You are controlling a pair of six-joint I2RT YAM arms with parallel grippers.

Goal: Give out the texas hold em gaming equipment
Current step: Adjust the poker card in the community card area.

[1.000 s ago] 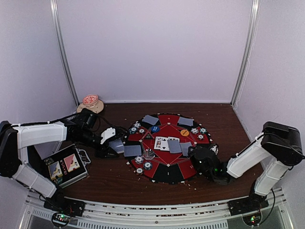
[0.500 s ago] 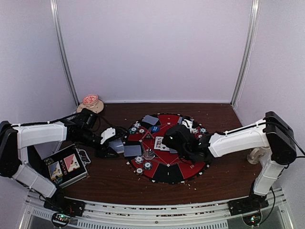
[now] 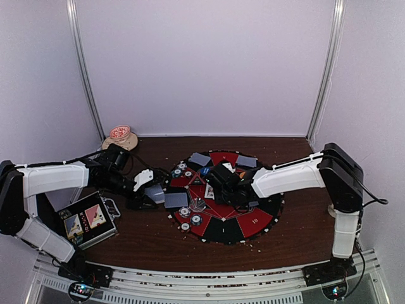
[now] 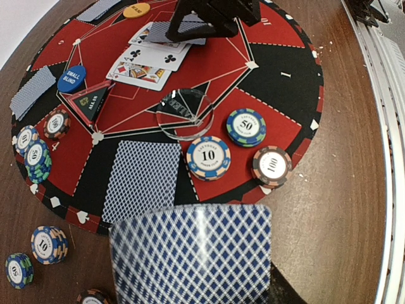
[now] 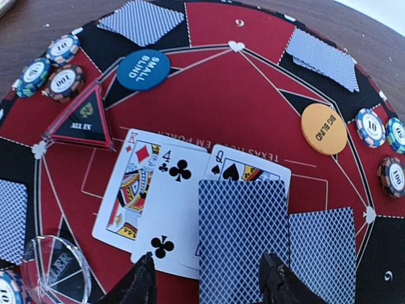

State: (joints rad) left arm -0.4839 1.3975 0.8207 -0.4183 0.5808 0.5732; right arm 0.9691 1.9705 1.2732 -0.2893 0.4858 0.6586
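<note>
Right pincer, fingers apart, has swung from beside the mat to hover over its centre.
Left pincer stays clamped on a deck of cards at the mat's left edge. So dealing the board seems underway: 3 face-up cards, 2 face-down cards beside them, 1 blue button, 1 orange button.
</note>
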